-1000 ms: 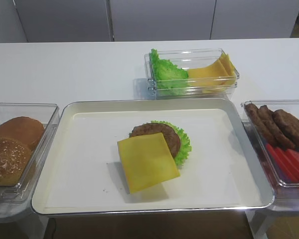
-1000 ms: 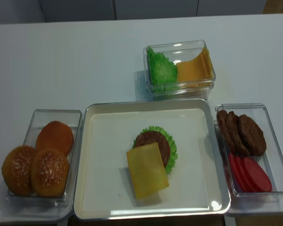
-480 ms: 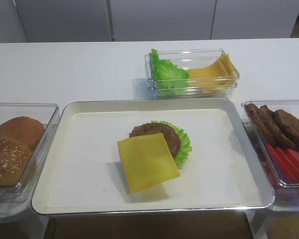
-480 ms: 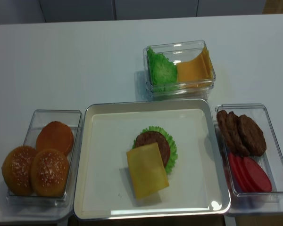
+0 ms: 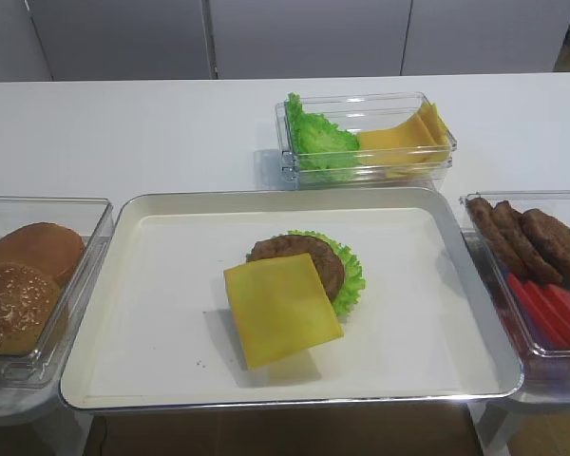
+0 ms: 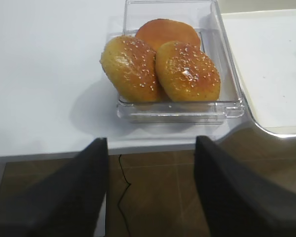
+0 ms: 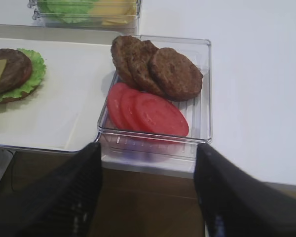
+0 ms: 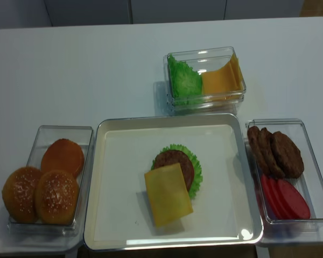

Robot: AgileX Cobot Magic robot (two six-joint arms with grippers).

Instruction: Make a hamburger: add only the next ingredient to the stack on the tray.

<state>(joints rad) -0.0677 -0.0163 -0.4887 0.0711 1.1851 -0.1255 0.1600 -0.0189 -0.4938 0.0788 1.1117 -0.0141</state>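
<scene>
1. Exterior high view shows the cheese slice point(image 5: 281, 309) lying on the tray point(image 5: 152, 380). It is yellow, flat and square.
2. Only its far edge rests on the stack point(image 5: 309, 266), which is the brown patty point(image 5: 304, 255) on the green lettuce leaf point(image 5: 350, 275). The rest of the slice sticks out toward me and to the left, onto the white paper.
3. So I think the cheese step is nearly done, but not done well. The slice covers just a part of the patty, and it sits crooked.
4. My right hand point(image 7: 148, 197) is back by the edge of the surface, in front of the tub point(image 7: 202, 98) with the dark patties point(image 7: 158, 69) and the red slices point(image 7: 145, 111). Its two fingers point(image 7: 64, 197) are wide apart and nothing is between them.
5. My left hand point(image 6: 150, 192) is back too, near the tub of buns point(image 6: 160, 64). Its two fingers are also apart, with nothing in them.
6. Neither hand is touching the cheese or the stack.
7. More cheese and lettuce sit in the far tub point(image 5: 366, 138), right by the tray's far edge. I do not need them now.
8. What may be left, I think, is to slide the slice so it sits right over the patty. If a loose fit is fine, then this step is over.
</scene>
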